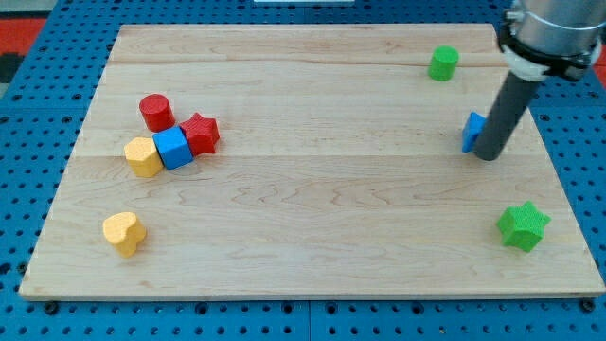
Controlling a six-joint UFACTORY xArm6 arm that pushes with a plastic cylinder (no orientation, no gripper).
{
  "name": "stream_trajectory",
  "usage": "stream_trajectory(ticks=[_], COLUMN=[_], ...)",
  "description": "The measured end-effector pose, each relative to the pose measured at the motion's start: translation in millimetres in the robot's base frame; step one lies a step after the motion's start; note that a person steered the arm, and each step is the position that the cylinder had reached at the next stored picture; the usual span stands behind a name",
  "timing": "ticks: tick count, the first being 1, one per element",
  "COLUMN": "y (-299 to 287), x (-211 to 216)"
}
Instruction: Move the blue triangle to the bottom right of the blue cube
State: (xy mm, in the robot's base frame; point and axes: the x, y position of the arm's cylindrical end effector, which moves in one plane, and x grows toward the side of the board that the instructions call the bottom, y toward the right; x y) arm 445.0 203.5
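The blue triangle (472, 131) lies near the board's right edge, partly hidden behind my rod. My tip (488, 157) rests on the board just to the right of it and slightly below, touching or almost touching it. The blue cube (173, 149) sits far off at the view's left, packed between a yellow block (143, 157) on its left, a red star (200, 134) on its right and a red cylinder (156, 112) above.
A green cylinder (442, 63) stands near the top right. A green star (523, 226) lies at the lower right. A yellow heart-shaped block (124, 233) lies at the lower left. The wooden board (312, 246) sits on a blue pegboard.
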Motion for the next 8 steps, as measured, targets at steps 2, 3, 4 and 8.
stream_trajectory(ticks=[2, 3, 4, 8], y=[-72.5, -42.8, 34.8, 37.1], x=[-3.9, 13.3, 40.1, -4.7])
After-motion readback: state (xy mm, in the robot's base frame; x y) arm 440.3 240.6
